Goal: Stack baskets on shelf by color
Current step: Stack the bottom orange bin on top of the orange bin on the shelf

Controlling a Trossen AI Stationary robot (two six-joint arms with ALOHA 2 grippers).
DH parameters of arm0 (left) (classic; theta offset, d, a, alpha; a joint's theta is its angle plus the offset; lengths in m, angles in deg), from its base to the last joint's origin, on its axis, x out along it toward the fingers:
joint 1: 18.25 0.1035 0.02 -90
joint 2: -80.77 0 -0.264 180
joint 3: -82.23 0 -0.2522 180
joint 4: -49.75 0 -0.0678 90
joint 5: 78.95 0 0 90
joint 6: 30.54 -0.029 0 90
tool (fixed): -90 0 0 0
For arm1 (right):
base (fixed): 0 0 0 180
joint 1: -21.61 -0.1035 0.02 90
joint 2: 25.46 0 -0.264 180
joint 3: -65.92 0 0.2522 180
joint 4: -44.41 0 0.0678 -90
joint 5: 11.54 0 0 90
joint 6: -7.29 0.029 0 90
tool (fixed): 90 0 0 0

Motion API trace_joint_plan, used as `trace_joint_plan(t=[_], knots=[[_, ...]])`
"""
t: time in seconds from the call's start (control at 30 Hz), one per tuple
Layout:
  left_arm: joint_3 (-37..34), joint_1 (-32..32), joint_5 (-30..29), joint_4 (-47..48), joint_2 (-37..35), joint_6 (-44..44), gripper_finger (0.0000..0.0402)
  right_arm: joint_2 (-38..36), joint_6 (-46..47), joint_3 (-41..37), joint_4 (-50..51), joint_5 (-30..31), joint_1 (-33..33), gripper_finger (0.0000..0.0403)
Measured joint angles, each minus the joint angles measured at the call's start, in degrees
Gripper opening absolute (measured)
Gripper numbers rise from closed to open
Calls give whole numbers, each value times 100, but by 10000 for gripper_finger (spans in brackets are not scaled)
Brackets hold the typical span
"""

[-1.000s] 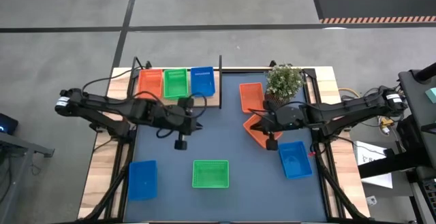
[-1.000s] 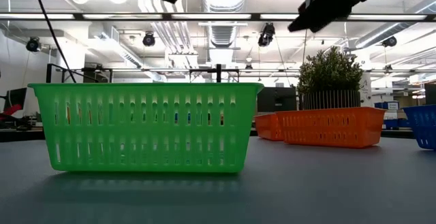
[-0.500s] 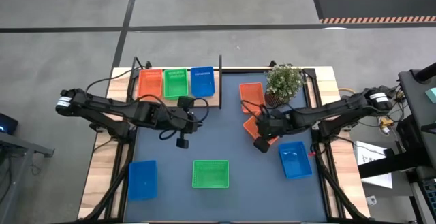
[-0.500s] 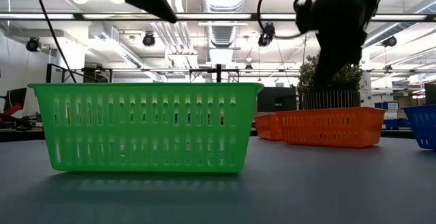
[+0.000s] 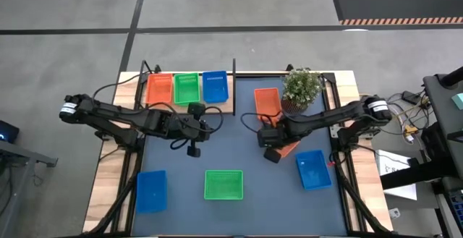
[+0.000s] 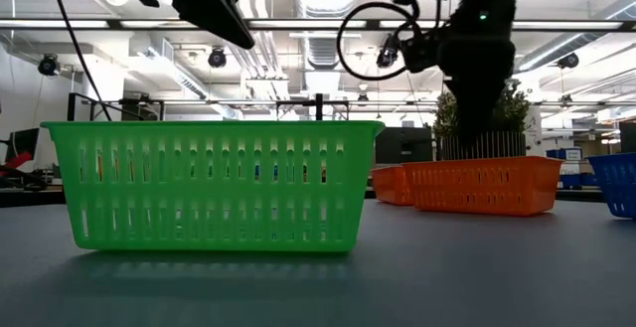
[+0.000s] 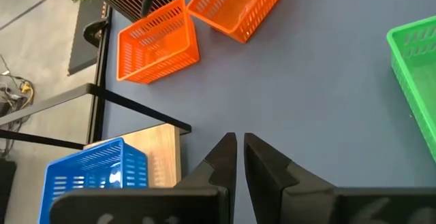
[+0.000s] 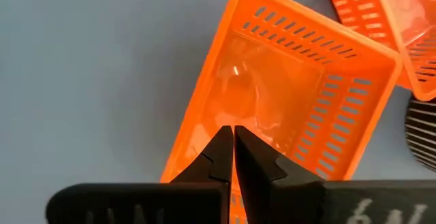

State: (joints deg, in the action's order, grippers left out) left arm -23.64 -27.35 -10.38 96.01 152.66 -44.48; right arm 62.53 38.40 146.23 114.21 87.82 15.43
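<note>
**Over the tilted orange basket**

Right of centre on the mat, the right gripper (image 8: 233, 137) is hovering, fingers together, over an orange mesh basket (image 8: 286, 108) lying askew, partly hidden beneath the arm; the left gripper (image 7: 236, 144), closed and empty, is waiting near the shelf (image 5: 226, 106).
</note>
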Motion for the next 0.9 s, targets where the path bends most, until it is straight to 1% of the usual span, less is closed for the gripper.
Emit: trace_joint_plan(t=[0.13,0.27,0.47,0.57,0.7,0.9], knots=[[-52,0,0,-2,-2,0,12,182,-586,165,609,-533,28,8],[-71,0,2,-6,-4,2,12,244,-1458,142,1308,-1097,-33,8],[-75,2,-9,-61,-2,0,12,92,-2331,29,1425,-1350,-150,9],[-61,0,-15,-84,2,1,12,-28,-2763,4,1440,-1554,-196,21],[-65,1,-20,-106,2,0,12,-78,-3131,-134,1422,-1483,-181,60],[-75,0,-26,-105,7,-2,12,-82,-3324,-451,1349,-808,-181,132]])
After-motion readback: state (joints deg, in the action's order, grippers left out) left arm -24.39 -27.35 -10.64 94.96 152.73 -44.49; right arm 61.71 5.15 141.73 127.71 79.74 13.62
